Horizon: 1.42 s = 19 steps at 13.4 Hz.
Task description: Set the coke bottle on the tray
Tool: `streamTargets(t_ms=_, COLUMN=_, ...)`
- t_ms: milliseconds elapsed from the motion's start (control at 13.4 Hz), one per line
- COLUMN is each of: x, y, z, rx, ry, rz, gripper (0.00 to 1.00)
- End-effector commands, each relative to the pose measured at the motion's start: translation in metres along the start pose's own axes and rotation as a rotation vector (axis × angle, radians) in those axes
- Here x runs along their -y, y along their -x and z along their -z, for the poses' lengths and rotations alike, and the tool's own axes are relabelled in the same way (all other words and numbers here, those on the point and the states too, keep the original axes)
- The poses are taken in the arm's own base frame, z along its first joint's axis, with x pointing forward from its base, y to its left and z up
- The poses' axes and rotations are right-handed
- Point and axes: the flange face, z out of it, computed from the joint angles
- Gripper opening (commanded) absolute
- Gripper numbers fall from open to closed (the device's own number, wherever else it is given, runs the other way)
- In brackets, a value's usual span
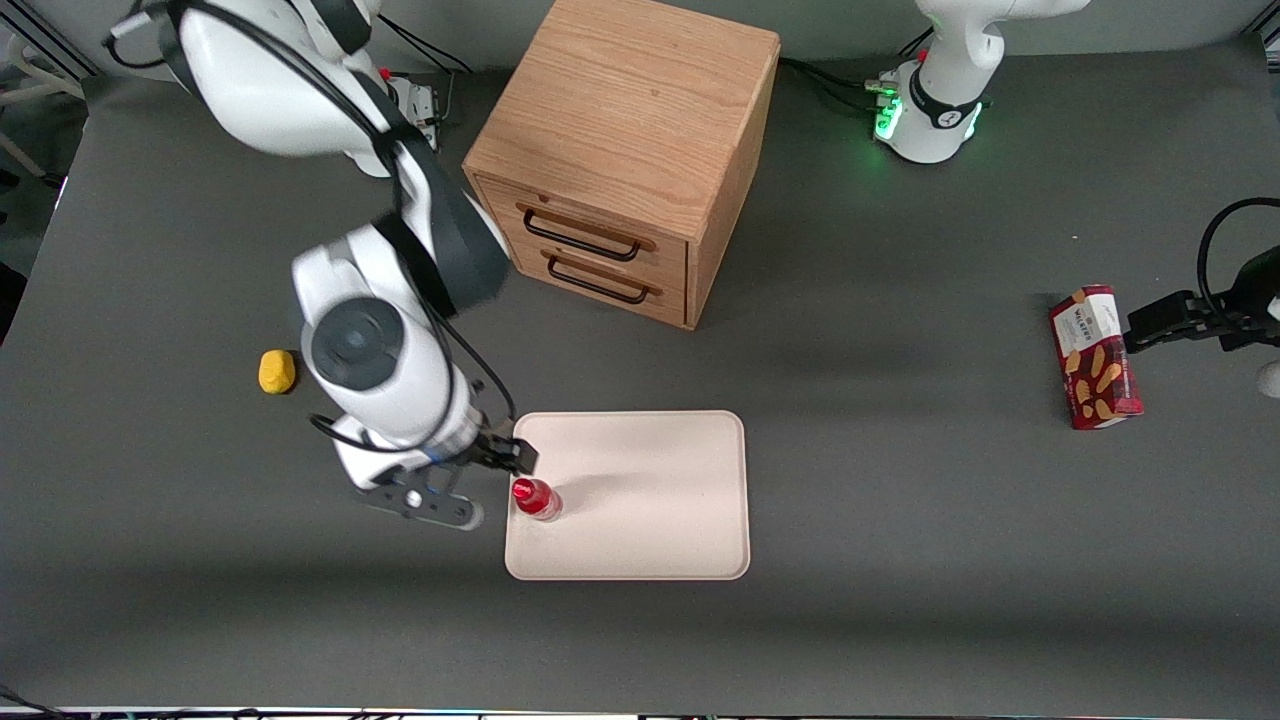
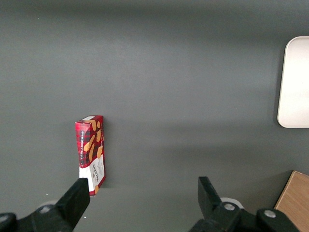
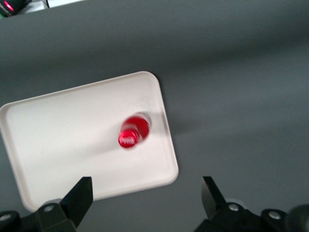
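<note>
The coke bottle [image 1: 536, 498], small, glossy red with a red cap, stands upright on the cream-white tray [image 1: 660, 500], near the tray's edge toward the working arm's end. In the right wrist view the bottle [image 3: 131, 133] shows from above, cap up, on the tray [image 3: 63, 140]. My right gripper [image 1: 505, 455] hangs just off that tray edge, above the table and apart from the bottle. In the right wrist view the gripper [image 3: 147, 195] is open and empty, its two fingers wide apart, with grey table and the tray's corner between them.
A wooden two-drawer cabinet [image 1: 625, 150] stands farther from the front camera than the tray. A yellow lump [image 1: 277, 371] lies beside the working arm. A red biscuit box [image 1: 1095, 357] lies toward the parked arm's end and shows in the left wrist view [image 2: 91, 147].
</note>
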Motion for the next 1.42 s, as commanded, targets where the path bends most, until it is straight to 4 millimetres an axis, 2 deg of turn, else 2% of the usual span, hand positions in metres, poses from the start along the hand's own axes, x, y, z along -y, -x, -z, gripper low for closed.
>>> streamTargets(t_ms=0, x=-0.05, y=0.018, z=0.085, rx=0.04, ry=-0.019, rz=-0.022, gripper=1.0)
streamTargets(t_ms=149, x=-0.081, y=0.033, z=0.128, rx=0.053, ry=-0.008, rz=-0.034, gripper=1.0)
streamTargets(t_ms=299, x=-0.123, y=0.036, z=0.155, rx=0.067, ry=0.006, rz=0.036, gripper=1.0)
streamTargets(t_ms=523, x=-0.204, y=0.026, z=0.172, rx=0.08, ry=0.022, rz=0.197, gripper=1.0)
streamTargets(t_ms=672, x=-0.264, y=0.022, z=0.168, rx=0.105, ry=0.023, rz=0.235, gripper=1.0)
streamTargets(t_ms=822, x=-0.302, y=0.028, z=0.167, rx=0.085, ry=0.017, rz=0.267, gripper=1.0)
streamTargets(t_ms=971, x=-0.338, y=0.029, z=0.156, rx=0.066, ry=0.002, rz=0.285, gripper=1.0)
streamTargets(t_ms=1195, x=-0.365, y=0.02, z=0.142, rx=0.072, ry=-0.038, rz=0.268, gripper=1.0)
streamTargets(t_ms=1345, x=-0.367, y=0.016, z=0.13, rx=0.066, ry=-0.038, rz=0.263, gripper=1.0)
